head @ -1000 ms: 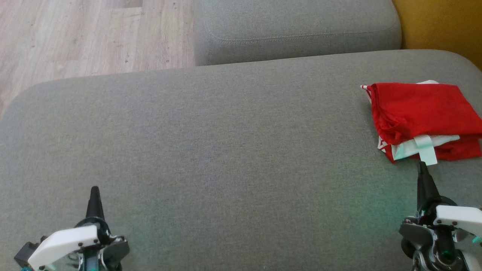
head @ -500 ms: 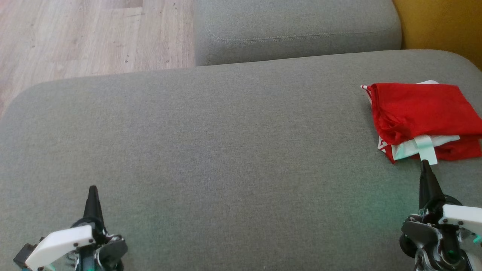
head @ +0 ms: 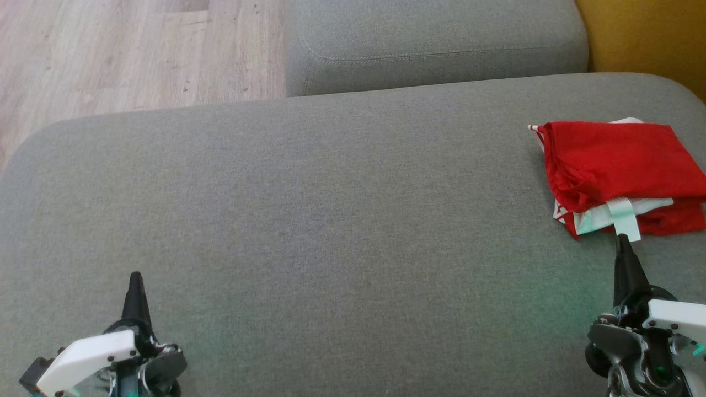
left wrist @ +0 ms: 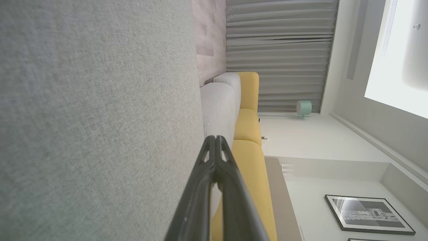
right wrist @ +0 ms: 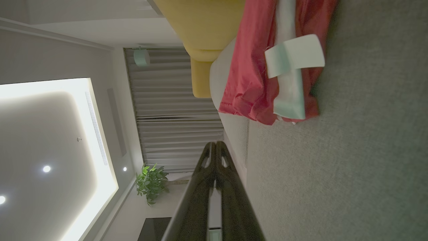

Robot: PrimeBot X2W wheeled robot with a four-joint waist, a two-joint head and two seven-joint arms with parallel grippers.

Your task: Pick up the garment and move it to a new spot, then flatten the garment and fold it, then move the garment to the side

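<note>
**Desk:** Where is the garment?

**Field:** The red garment (head: pixel 618 165) lies folded at the far right of the grey sofa cushion (head: pixel 331 220), with a pale strip (head: pixel 623 218) draped over its near edge. Part of it runs off the head view on the right.

**Desk:** And the claws?

**Field:** Both are pressed shut and empty. The right claw (head: pixel 622 240) points at the bundle, its tip just beside the pale strip. From above I cannot tell whether it touches the cloth, and the right wrist view suggests a gap. The left claw (head: pixel 135 277) hovers over bare cushion, well apart from the garment.

**Desk:** What could go wrong from here?

**Field:** The bundle looks folded and set aside, so the main risk is disturbing it. A forward nudge from the shut right claw would likely catch the loose strip or the top layer and drag the fold open. Soft cloth on rough upholstery probably bunches rather than slides.

**Desk:** Anything else?

**Field:** It sits near the cushion's right end, so a push that way could tip it toward the yellow seat (head: pixel 645 33) beyond. Drawing the arm back low might also snag the strip.
</note>
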